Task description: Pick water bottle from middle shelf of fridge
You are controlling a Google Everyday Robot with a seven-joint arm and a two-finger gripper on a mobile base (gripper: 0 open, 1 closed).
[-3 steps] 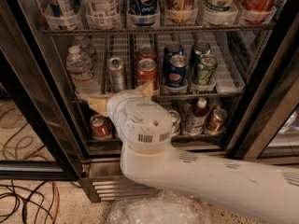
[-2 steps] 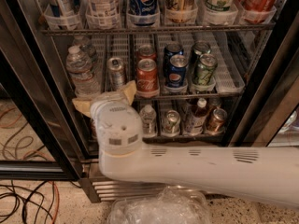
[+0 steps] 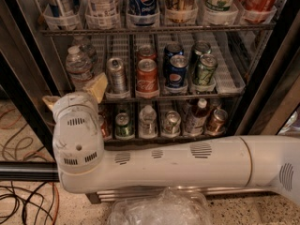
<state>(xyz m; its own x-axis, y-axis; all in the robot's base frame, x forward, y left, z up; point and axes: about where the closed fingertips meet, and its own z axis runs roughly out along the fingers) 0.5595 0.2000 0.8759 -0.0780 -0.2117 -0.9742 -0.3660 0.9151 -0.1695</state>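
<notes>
The water bottle [image 3: 78,67] stands at the left end of the middle shelf [image 3: 227,76] in the open fridge [image 3: 262,78]. It is clear and ribbed with a white cap, and a second one stands behind it. My gripper [image 3: 74,93] is just below and in front of the bottle, at the shelf's front edge. It is open, with one tan finger [image 3: 98,86] by the bottle's right side and the other [image 3: 49,101] lower on the left. Neither finger holds anything. My white arm crosses the lower part of the view from the right.
A silver can [image 3: 116,74], a Coke can [image 3: 147,75], Pepsi cans [image 3: 176,73] and a green can [image 3: 204,69] fill the lanes to the bottle's right. Small bottles and cans stand on the rack below. Cables [image 3: 23,200] lie on the floor at left, and a plastic bag [image 3: 159,210] at the bottom.
My arm has swung left, and the wrist moved from under the Coke lane to under the water bottle. The open fingers now sit either side of the bottle's base.
</notes>
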